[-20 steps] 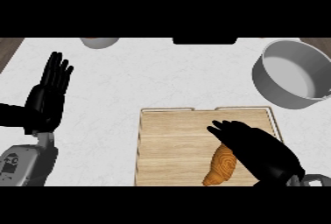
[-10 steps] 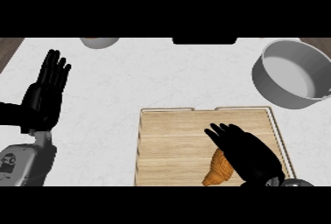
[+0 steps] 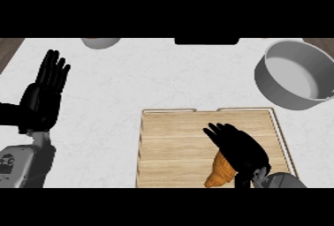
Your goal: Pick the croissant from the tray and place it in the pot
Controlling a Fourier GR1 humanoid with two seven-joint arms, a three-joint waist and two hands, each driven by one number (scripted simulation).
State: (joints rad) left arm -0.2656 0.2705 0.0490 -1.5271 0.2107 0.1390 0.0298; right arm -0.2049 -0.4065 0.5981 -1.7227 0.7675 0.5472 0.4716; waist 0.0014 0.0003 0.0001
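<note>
A golden croissant (image 3: 220, 173) lies near the front edge of the wooden tray (image 3: 176, 145), partly hidden. My right hand (image 3: 238, 145) lies over its upper right part, fingers straight and pointing up-left. The grey pot (image 3: 297, 75) stands at the far right, beyond the tray, and looks empty. At the left edge my left hand (image 3: 42, 97) rests open with fingers up, well away from the tray.
A small bowl (image 3: 100, 42) shows at the back left edge of the white counter. A dark object (image 3: 206, 41) sits at the back centre. White counter surface lies between the tray and my left hand.
My right hand has slid down and left across the tray and now covers more of the croissant. The left hand has barely moved.
</note>
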